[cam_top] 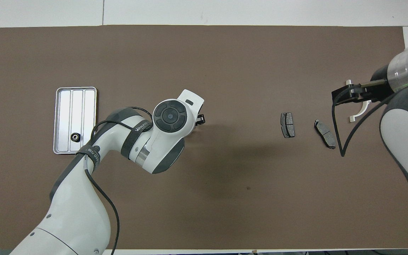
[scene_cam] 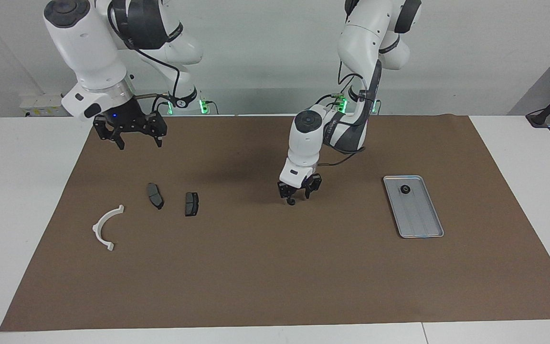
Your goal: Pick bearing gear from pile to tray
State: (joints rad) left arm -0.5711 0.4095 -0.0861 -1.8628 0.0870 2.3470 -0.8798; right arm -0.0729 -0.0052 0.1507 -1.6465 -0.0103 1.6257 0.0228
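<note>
My left gripper (scene_cam: 298,198) is down at the mat's middle, part open over a tiny black round bearing gear (scene_cam: 291,202) at its fingertips. In the overhead view the wrist hides all but the left gripper's tip (cam_top: 200,120). Another bearing gear (scene_cam: 405,189) (cam_top: 74,137) lies in the silver tray (scene_cam: 423,224) (cam_top: 66,106), at the tray's end nearer the robots. The pile shows two dark brake pads (scene_cam: 155,196) (scene_cam: 191,204) and a white curved bracket (scene_cam: 105,227). My right gripper (scene_cam: 139,141) waits open, raised over the mat near the pile.
A brown mat (scene_cam: 275,277) covers the table, with white table surface (scene_cam: 17,191) around it. In the overhead view the brake pads (cam_top: 288,124) (cam_top: 325,133) lie beside each other, and the right gripper (cam_top: 349,95) partly covers the bracket (cam_top: 358,113).
</note>
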